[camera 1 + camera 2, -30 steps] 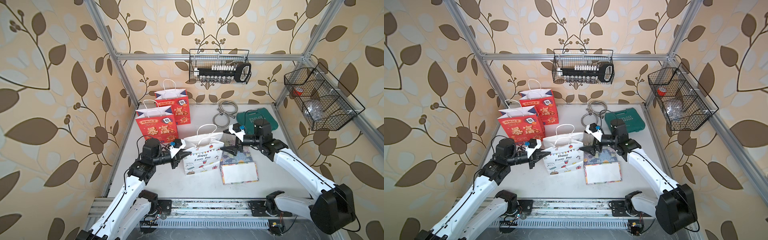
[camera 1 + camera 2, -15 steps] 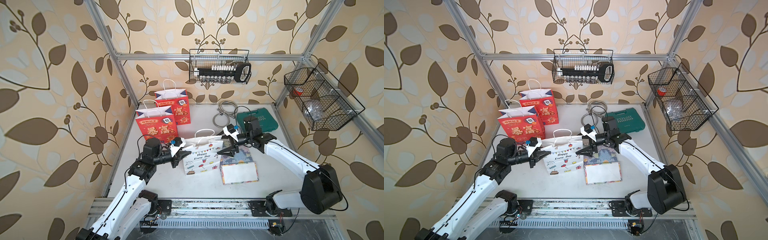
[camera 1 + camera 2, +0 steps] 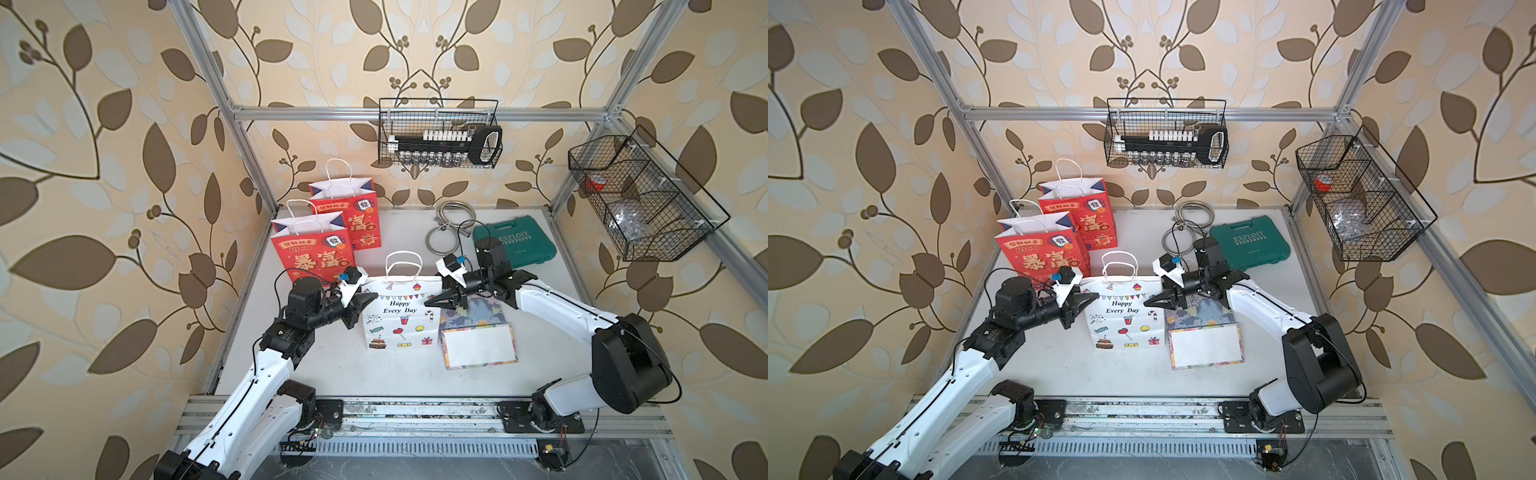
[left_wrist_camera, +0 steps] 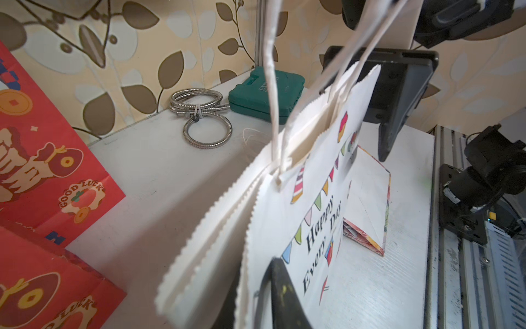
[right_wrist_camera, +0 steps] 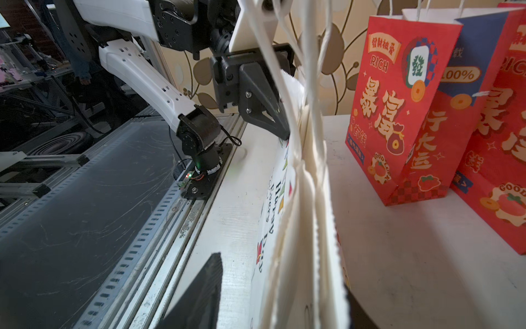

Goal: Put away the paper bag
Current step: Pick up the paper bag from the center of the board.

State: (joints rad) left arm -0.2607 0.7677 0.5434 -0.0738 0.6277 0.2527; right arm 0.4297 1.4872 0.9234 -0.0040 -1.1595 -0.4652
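The white paper bag (image 3: 397, 320) (image 3: 1121, 320) printed "Happy Every Day" stands upright at the middle of the table, its mouth pressed nearly flat. My left gripper (image 3: 370, 296) (image 3: 1092, 297) is slightly open around the top left edge of the bag. In the left wrist view one finger (image 4: 280, 287) lies flat on the printed face and the other is hidden behind the paper. My right gripper (image 3: 430, 301) (image 3: 1150, 302) is at the top right edge. In the right wrist view its jaws straddle the bag (image 5: 301, 228), with a gap still showing at the front finger (image 5: 205, 284).
Two red gift bags (image 3: 316, 253) (image 3: 353, 220) stand behind the left arm. A flattened colourful bag (image 3: 478, 340) lies just right of the white one. A green tool case (image 3: 515, 241) and a coiled metal hose (image 3: 449, 228) lie at the back. Wire baskets (image 3: 440, 137) (image 3: 636, 199) hang on the walls.
My right gripper has swung left to the bag's top right edge and its jaws have narrowed round it. The bag's mouth has flattened. The left arm has barely moved.
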